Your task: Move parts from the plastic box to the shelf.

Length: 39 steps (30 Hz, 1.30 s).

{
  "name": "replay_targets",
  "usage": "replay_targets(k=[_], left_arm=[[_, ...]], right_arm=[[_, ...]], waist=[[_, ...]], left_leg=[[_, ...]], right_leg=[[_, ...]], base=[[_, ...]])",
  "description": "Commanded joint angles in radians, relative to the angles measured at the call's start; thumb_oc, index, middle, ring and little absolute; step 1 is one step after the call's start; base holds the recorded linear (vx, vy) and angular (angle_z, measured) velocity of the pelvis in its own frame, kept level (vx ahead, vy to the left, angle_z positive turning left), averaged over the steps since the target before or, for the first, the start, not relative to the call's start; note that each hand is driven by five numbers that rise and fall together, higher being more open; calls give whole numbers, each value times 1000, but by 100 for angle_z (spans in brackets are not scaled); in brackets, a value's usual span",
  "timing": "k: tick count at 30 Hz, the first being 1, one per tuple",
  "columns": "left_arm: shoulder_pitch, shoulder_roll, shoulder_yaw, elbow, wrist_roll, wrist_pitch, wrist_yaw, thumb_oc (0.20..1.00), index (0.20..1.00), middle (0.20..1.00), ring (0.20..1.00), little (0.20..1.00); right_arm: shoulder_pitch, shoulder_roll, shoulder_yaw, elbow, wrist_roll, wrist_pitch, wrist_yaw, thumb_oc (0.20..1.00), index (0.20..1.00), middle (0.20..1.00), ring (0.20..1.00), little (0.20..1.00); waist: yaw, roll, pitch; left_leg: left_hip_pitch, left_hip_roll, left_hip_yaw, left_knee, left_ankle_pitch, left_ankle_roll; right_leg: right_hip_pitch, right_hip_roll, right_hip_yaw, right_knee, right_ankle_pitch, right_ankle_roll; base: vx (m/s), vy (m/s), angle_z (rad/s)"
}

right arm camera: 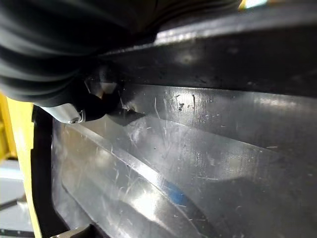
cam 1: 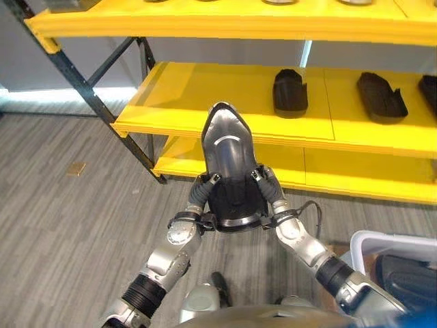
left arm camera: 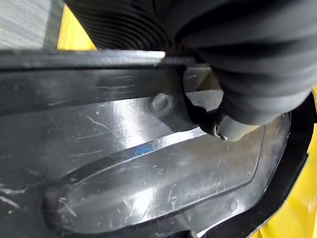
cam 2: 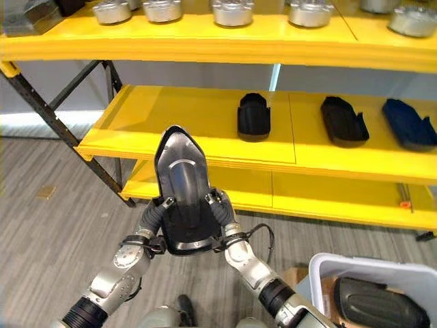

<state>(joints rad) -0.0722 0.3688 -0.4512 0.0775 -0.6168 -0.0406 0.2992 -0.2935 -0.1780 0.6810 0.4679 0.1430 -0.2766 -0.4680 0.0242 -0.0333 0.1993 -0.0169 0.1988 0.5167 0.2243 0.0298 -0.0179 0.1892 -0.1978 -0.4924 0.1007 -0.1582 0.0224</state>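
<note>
Both arms reach forward, raised — the left hand and right hand clamp the wide lower end of a black part from either side, thumbs hooked over its rim. Its pointed tip stands above the hands, before the yellow shelf; the plastic box sits behind the right arm.

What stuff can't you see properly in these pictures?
- Both hands' fingers: hidden behind the black part in the eye views.
- Plastic box: cut off by the right eye view's corner, so its contents are unclear.
- Round metal parts on the top shelf: cropped by the upper edge.
</note>
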Motion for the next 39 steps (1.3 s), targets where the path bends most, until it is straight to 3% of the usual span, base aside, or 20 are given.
replay_targets(k=[1,4,5,8,13,17,19,21,22,24,25,28,31,32,33,39], left_arm=[[-70,-103,28,-126,-92,-112,-100,200,200,200,200,200],[-76,-104,29,-105,-100,-114,-100,200,200,200,200,200],[-82,-102,25,-92,-104,-110,-97,200,200,200,200,200],[-86,-102,26,-82,-108,-105,-98,200,200,200,200,200],[-91,-98,13,-65,-76,-104,-134,200,200,200,200,200],[-93,-97,20,-75,-66,-109,-128,200,200,200,200,200],[-94,-98,24,-79,-64,-110,-125,200,200,200,200,200],[-106,-95,35,-90,-63,-113,-90,200,200,200,200,200],[-117,-91,38,-91,-70,-116,-73,200,200,200,200,200],[-119,-95,40,-102,-62,-116,-51,200,200,200,200,200],[-112,-102,41,-115,-51,-119,-42,200,200,200,200,200],[-105,-102,40,-129,-29,-124,-48,200,200,200,200,200],[-107,-76,39,-125,-55,-104,-108,200,200,200,200,200],[-105,-76,38,-126,-58,-99,-114,200,200,200,200,200],[-92,-79,27,-131,-66,-87,-118,200,200,200,200,200],[-73,-70,8,-132,-36,-87,-53,200,200,200,200,200]], right_arm=[[10,-33,-1,30,32,-56,-1,200,200,200,200,200],[14,-30,2,48,26,-64,-4,200,200,200,200,200],[21,-28,0,49,23,-61,-8,200,200,200,200,200],[31,-24,-6,48,12,-62,-1,200,200,200,200,200],[28,10,-7,42,0,-52,-46,200,200,200,200,200],[0,38,-3,48,11,-32,-86,200,200,200,200,200],[-5,42,-3,43,7,-25,-90,200,200,200,200,200],[-18,44,-6,14,-2,1,-74,200,200,200,200,200],[-15,36,-8,2,-2,-3,-62,200,200,200,200,200],[4,17,-15,-20,-11,-15,-49,200,200,200,200,200],[14,3,-21,-30,-3,-23,-37,200,200,200,200,200],[-1,0,-27,-34,-3,-25,-23,200,200,200,200,200],[13,-7,-45,-33,3,-37,1,200,200,200,200,200],[12,-6,-47,-30,5,-38,4,200,200,200,200,200],[8,-8,-55,-16,18,-48,16,200,200,200,200,200],[-14,-27,-57,31,32,-65,23,200,200,200,200,200]], waist=[[-14,69,-51],[-20,74,-55],[-24,76,-59],[-23,81,-65],[-4,98,-83],[27,110,-92],[32,111,-93],[28,108,-84],[17,94,-73],[4,68,-63],[0,58,-57],[-10,62,-30],[-47,67,-9],[-45,65,-9],[-40,62,-14],[-27,49,-51]], left_leg=[[71,177,-45,-8,33,-105],[87,130,-58,-32,-8,-83],[90,88,-70,-57,-40,-65],[101,38,-96,-93,-60,-48],[124,-61,-149,-186,-47,2],[127,-102,-160,-241,-24,19],[126,-106,-159,-246,-20,21],[119,-119,-152,-249,-22,21],[107,-127,-150,-237,-32,14],[83,-130,-142,-215,-40,-2],[70,-123,-127,-201,-46,-11],[110,-121,-97,-207,-82,-4],[161,-107,-65,-199,-130,4],[165,-103,-54,-192,-132,1],[175,-90,-38,-160,-143,-11],[148,-66,-24,-44,-191,-29]], right_leg=[[-51,44,11,67,-42,9],[-51,28,30,99,-52,19],[-49,21,45,109,-52,30],[-53,10,56,125,-53,49],[-90,-18,68,156,-21,97],[-103,-19,29,170,-18,122],[-112,-21,22,177,-18,127],[-132,10,38,173,-17,123],[-115,44,66,112,2,107],[-85,62,100,-47,81,91],[-82,35,99,-144,153,104],[-167,-29,119,-162,254,157],[-211,-35,168,-117,248,170],[-205,-31,155,-115,246,166],[-178,-12,122,-107,230,147],[-120,31,102,-96,152,88]], base=[[163,424,30],[203,504,21],[164,407,0],[118,348,2],[113,387,13],[89,286,-8],[59,166,-38],[95,129,-25],[123,-7,-41],[150,-84,-45],[116,-101,-24],[150,-92,-36],[269,-187,-6],[456,-330,67],[343,-238,63],[324,-214,39]])
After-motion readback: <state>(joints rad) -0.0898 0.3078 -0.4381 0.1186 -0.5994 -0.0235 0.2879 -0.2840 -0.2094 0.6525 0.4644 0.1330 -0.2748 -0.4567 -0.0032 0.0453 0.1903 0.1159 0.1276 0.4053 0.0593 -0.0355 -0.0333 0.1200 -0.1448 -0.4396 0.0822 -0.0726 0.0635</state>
